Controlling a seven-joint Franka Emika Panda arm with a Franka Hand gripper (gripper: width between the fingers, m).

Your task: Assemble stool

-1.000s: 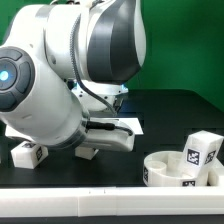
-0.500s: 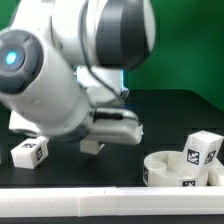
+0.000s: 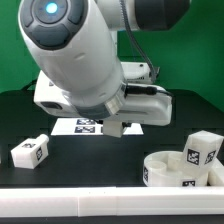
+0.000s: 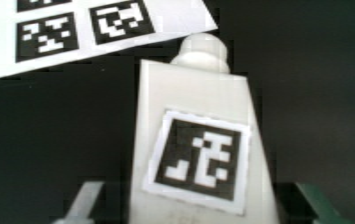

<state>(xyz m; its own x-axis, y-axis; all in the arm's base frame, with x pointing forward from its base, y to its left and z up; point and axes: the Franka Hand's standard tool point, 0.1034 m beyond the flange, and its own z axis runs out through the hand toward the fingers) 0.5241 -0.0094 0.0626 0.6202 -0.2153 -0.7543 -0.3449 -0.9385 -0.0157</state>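
The gripper hangs over the middle of the black table, and the wrist view shows what it has: one stool leg clamped between the two fingers, its square tag facing the camera and its round peg pointing away from the hand. The marker board lies just beyond, at about nine o'clock from the gripper in the exterior view. The seat sits at about four o'clock from the gripper, well apart from it, with a second leg standing at its far edge — whether inside the ring or just behind it cannot be told. A third leg lies alone at about eight o'clock, near the white rail. The step in hand looks like carrying the held leg to the seat. To do it well, the arm should travel high enough to pass over the seat's rim, keep the grip firm so the leg does not twist between the pads, and approach from the side away from the standing leg. The peg should be lined up squarely with its socket before pressing — the sockets are not visible here, so alignment needs checking once over the ring.
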